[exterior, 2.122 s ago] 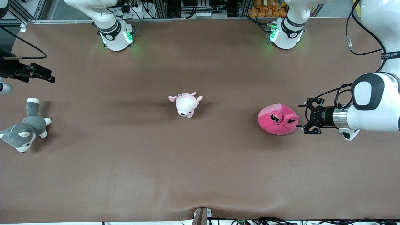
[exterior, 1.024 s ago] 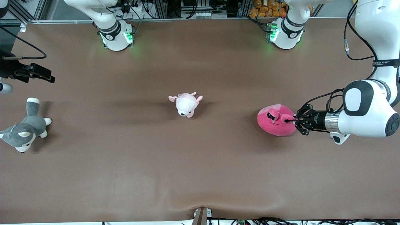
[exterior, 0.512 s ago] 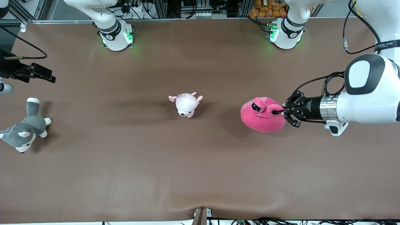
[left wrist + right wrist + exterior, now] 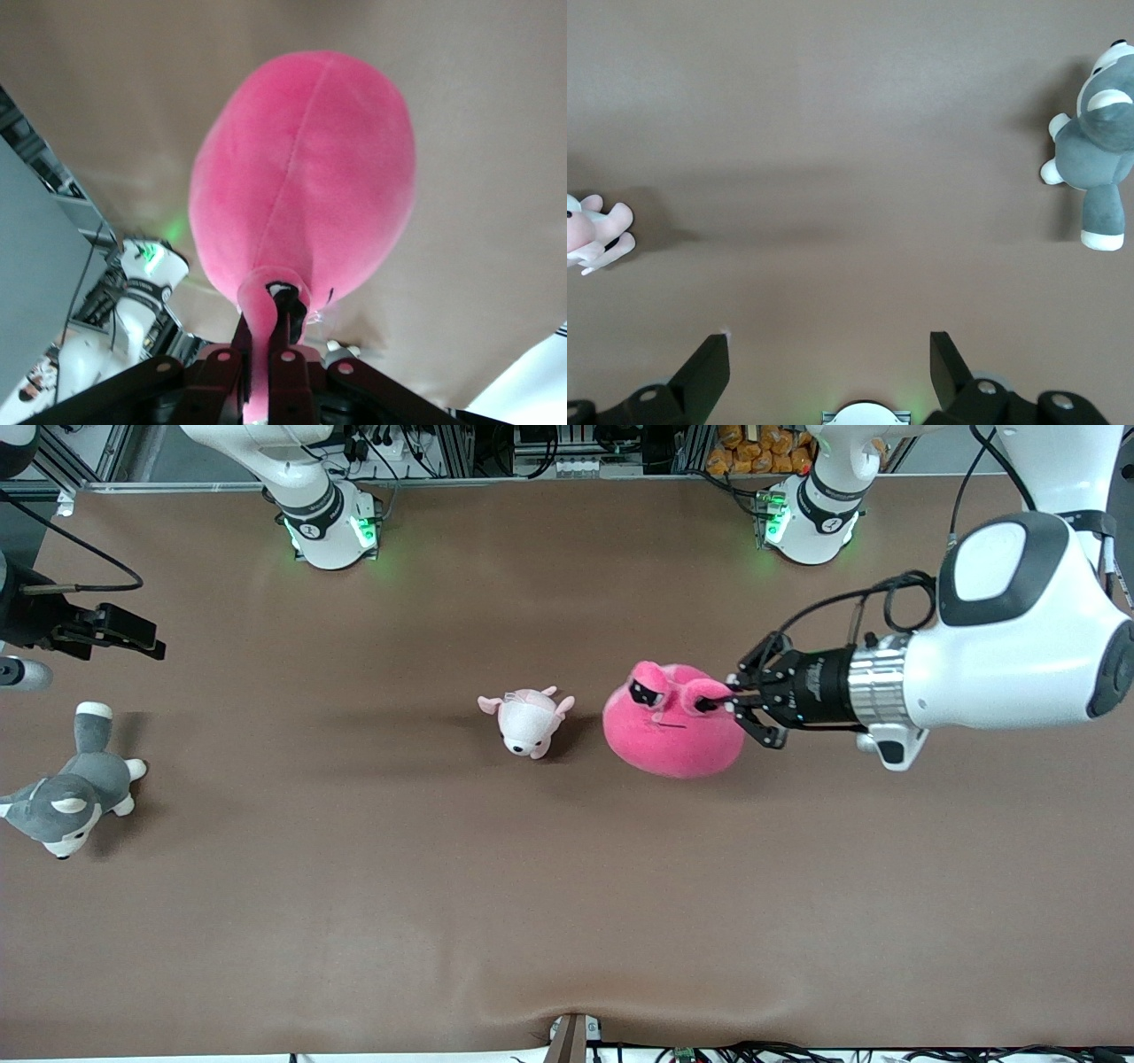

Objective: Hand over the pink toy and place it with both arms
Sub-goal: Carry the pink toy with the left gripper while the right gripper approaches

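The pink toy point(image 4: 671, 728), a hot-pink round plush with two eye bumps, hangs over the middle of the table, close beside the small pale plush. My left gripper point(image 4: 719, 705) is shut on one of its eye bumps and holds it off the table. In the left wrist view the toy's body point(image 4: 306, 177) hangs past the left gripper point(image 4: 263, 320), with the pink bump pinched between the black fingers point(image 4: 285, 332). My right gripper point(image 4: 133, 638) waits, open and empty, high over the right arm's end of the table. Its spread fingers show in the right wrist view point(image 4: 830, 365).
A small pale pink-and-white plush point(image 4: 529, 722) lies at the table's middle and also shows in the right wrist view point(image 4: 594, 232). A grey-and-white husky plush point(image 4: 66, 804) lies at the right arm's end and shows in the right wrist view point(image 4: 1097, 150). The brown table point(image 4: 567, 886) stretches toward the front camera.
My left gripper has shut on the pink toy's eye bump, lifted it off the table and carried it toward the table's middle. The right arm has barely moved.
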Available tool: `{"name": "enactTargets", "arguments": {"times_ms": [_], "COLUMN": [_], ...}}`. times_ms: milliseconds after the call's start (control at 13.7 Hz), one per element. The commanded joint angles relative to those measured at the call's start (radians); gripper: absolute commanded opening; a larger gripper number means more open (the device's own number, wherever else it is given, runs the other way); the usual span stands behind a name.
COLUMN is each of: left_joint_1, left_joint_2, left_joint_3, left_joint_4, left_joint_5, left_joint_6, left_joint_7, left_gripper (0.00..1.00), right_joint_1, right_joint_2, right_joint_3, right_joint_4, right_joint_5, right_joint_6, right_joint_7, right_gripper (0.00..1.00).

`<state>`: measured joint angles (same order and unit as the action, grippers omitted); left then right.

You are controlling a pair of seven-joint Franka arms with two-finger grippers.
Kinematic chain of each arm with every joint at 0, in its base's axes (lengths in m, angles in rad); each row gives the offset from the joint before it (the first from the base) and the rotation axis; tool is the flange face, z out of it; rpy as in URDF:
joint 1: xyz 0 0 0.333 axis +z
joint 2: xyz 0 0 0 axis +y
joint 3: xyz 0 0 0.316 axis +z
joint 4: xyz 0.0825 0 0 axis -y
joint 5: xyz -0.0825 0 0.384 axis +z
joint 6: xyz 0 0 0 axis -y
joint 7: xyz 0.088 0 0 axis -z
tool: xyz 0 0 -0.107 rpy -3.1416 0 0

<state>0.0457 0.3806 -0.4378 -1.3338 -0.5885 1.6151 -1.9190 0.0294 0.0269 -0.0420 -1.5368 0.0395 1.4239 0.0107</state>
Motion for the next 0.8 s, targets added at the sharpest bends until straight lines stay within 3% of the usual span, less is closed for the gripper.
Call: {"name": "enactTargets", "arguments": {"times_ms": [0, 220, 366, 732], "left_joint_1": [0.003, -0.012, -0.062, -0.185], "left_joint_2": [0.007, 0.030, 0.032, 0.046], "left_joint_3": [-0.073, -0.125, -0.122, -0.116], "left_joint_4": [0.039, 0.064, 0.064, 0.062], "left_joint_5": [-0.022, -0.069, -0.083, -0.077], "left_joint_6": [0.075, 0.198, 0.253, 0.403], "left_joint_7": [-0.134, -0.276, -0.288, -0.402], "left_gripper": [0.00, 0.00, 0.00, 0.00], "right_joint_1": [0.021, 0.049, 0.099, 0.194], "right_joint_2": [0.017, 0.033, 0.047, 0.085], "right_joint_3": [-0.006, -0.006, -0.004, -0.006], "right_joint_4": [0.003, 0.003, 0.003, 0.006], "right_joint_5": [0.020, 0.094, 0.115, 0.293], "right_joint_6": [-0.007, -0.014, -0.013, 0.000], "right_joint_7": [0.058, 0.197, 0.290, 0.576], "right_gripper": [1.00, 1.00, 1.00, 1.00]}}
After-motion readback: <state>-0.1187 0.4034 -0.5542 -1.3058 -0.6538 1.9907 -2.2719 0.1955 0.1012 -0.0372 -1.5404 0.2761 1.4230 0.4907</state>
